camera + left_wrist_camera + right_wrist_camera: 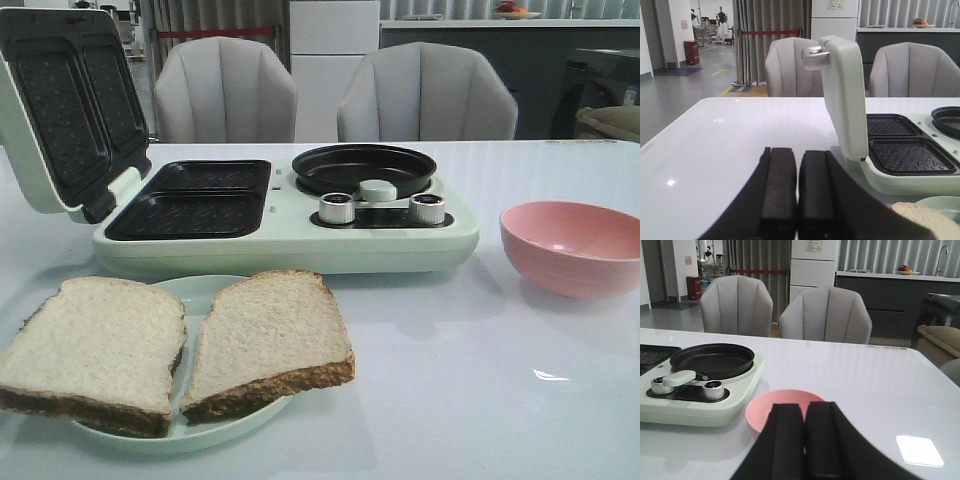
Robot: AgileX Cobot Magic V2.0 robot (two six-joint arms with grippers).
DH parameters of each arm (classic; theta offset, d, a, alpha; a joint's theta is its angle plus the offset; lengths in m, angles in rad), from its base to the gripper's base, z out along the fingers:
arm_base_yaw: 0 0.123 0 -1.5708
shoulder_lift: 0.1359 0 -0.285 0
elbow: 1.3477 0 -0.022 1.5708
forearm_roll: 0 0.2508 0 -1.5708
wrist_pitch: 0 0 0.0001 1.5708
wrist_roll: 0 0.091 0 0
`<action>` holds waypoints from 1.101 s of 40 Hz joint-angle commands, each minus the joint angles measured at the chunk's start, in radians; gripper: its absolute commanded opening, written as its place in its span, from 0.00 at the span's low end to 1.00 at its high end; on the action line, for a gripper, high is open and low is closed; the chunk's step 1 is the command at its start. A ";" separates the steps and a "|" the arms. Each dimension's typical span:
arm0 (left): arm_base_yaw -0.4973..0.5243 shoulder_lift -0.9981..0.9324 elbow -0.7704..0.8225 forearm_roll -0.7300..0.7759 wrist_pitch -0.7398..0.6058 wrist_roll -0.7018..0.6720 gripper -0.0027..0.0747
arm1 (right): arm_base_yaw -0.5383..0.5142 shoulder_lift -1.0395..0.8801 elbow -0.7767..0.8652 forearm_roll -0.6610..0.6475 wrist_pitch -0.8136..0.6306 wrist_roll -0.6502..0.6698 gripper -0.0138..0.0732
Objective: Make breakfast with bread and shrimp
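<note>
Just beside the closed, empty left pincer (798, 192), soft, light bread (927, 220), best gripped gently at its firmer crust edge

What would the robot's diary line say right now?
two beige bread slices: on pale green plate | green sandwich maker: lid open | left fingers: shut, empty | right fingers: shut, empty, near pink bowl

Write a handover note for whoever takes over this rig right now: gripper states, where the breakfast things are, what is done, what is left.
Left gripper: shut, empty, low over the table.
Right gripper: shut, empty, near the pink bowl.
Bread: two slices side by side on the green plate, untouched.
Breakfast maker: lid open, grill plates and round pan empty.
Shrimp: not visible; the bowl's inside is not fully shown.
Done: nothing. Left: everything.
</note>
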 commanded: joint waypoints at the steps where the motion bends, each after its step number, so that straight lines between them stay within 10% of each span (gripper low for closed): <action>1: -0.004 -0.019 0.007 -0.006 -0.075 -0.008 0.18 | 0.001 -0.020 -0.005 -0.014 -0.078 -0.004 0.32; 25: -0.004 -0.019 0.007 -0.006 -0.088 -0.008 0.18 | 0.001 -0.020 -0.005 -0.014 -0.078 -0.004 0.32; 34: -0.004 -0.019 -0.020 -0.035 -0.439 -0.008 0.18 | 0.001 -0.020 -0.005 -0.014 -0.078 -0.004 0.32; 44: -0.004 0.080 -0.261 -0.004 -0.059 -0.008 0.18 | 0.001 -0.020 -0.005 -0.014 -0.078 -0.004 0.32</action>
